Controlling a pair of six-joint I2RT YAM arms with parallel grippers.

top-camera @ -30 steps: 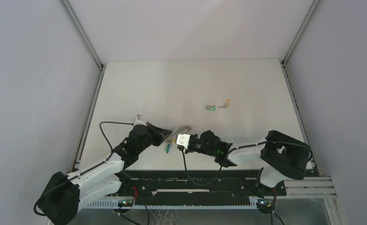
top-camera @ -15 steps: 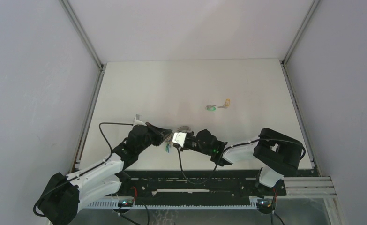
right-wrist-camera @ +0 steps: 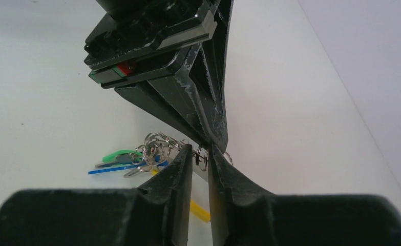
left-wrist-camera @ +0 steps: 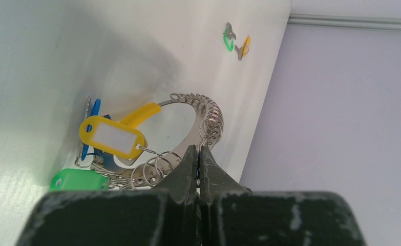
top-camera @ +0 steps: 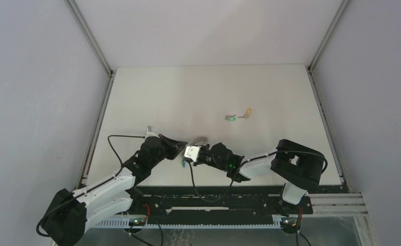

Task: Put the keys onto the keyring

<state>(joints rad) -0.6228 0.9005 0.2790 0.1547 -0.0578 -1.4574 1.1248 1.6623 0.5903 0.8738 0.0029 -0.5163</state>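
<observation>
Keyring [left-wrist-camera: 211,115], left jaws shut (blue key [left-wrist-camera: 95,107] beside)

Bright, even light; soft shadow on table [left-wrist-camera: 136,56]; left end effector [left-wrist-camera: 198,156] blurred up close.

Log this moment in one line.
left gripper: shut on keyring | right gripper: slightly open at keyring | green key, orange key: loose, not on ring
</observation>
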